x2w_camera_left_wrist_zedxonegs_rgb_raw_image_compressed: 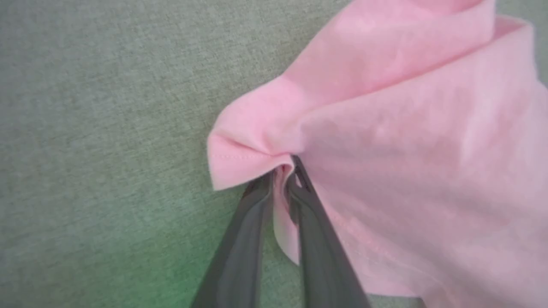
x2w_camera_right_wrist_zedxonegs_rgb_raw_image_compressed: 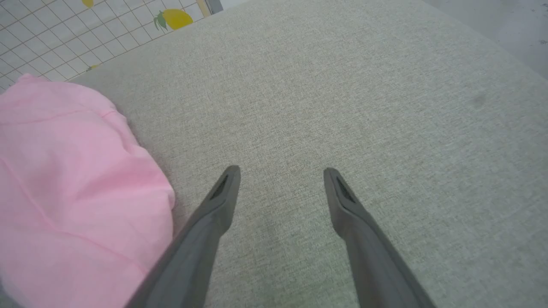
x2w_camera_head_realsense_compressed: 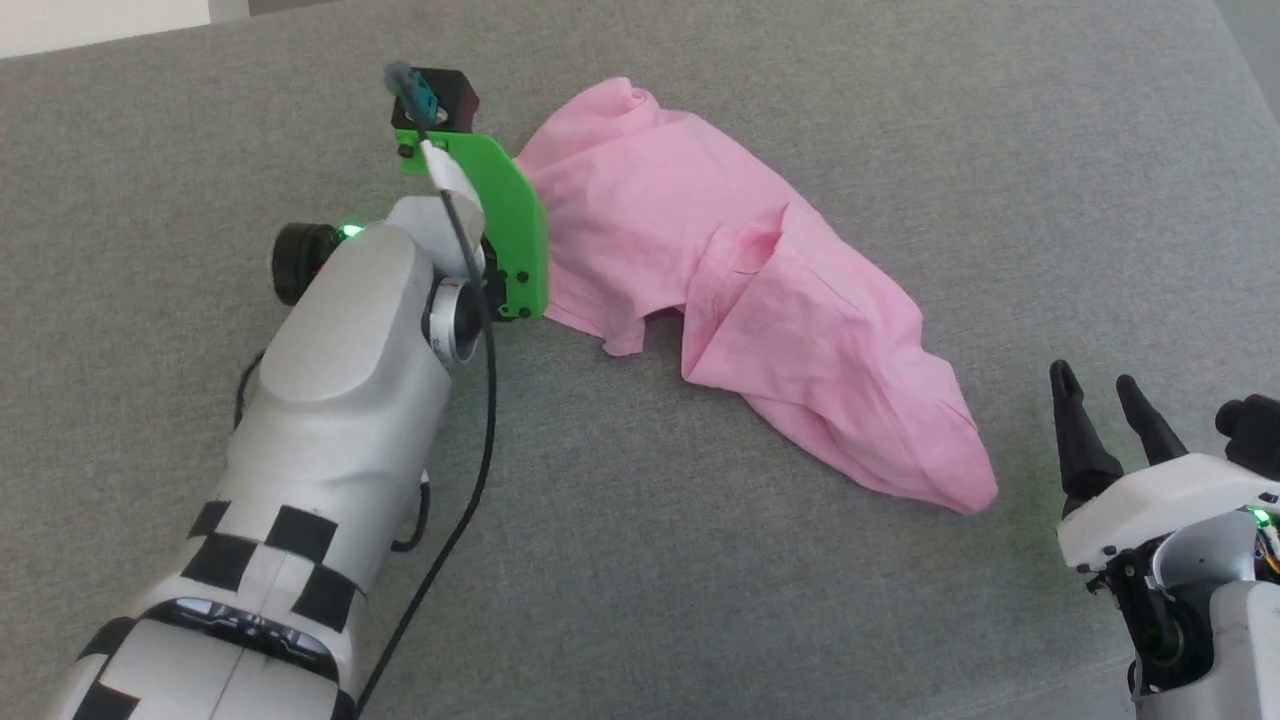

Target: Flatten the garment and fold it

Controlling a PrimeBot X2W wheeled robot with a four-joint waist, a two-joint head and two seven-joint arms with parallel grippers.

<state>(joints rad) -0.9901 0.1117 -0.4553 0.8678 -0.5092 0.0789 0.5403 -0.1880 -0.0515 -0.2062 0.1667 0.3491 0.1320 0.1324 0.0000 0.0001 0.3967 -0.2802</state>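
The garment (x2w_camera_head_realsense_compressed: pixel 700 260), a plain light-pink cloth, lies crumpled in a long diagonal heap on the grey fabric surface (x2w_camera_head_realsense_compressed: pixel 800 600). My left arm reaches to its left end, where the green wrist plate (x2w_camera_head_realsense_compressed: pixel 515 225) hides the fingers. In the left wrist view my left gripper (x2w_camera_left_wrist_zedxonegs_rgb_raw_image_compressed: pixel 282 171) is shut on a stitched hem fold of the garment (x2w_camera_left_wrist_zedxonegs_rgb_raw_image_compressed: pixel 406 128), with cloth pinched between the two fingers. My right gripper (x2w_camera_head_realsense_compressed: pixel 1095 385) stands open just right of the garment's near end, apart from it. In the right wrist view the right gripper (x2w_camera_right_wrist_zedxonegs_rgb_raw_image_compressed: pixel 281 171) is open over bare surface, the garment (x2w_camera_right_wrist_zedxonegs_rgb_raw_image_compressed: pixel 64 171) to its left.
The grey surface (x2w_camera_right_wrist_zedxonegs_rgb_raw_image_compressed: pixel 364 107) stretches wide around the cloth. A white tiled sheet with a lemon print (x2w_camera_right_wrist_zedxonegs_rgb_raw_image_compressed: pixel 175 18) shows beyond its far edge, and pale floor (x2w_camera_right_wrist_zedxonegs_rgb_raw_image_compressed: pixel 513 25) lies past the other edge. A black cable (x2w_camera_head_realsense_compressed: pixel 480 420) hangs from my left wrist.
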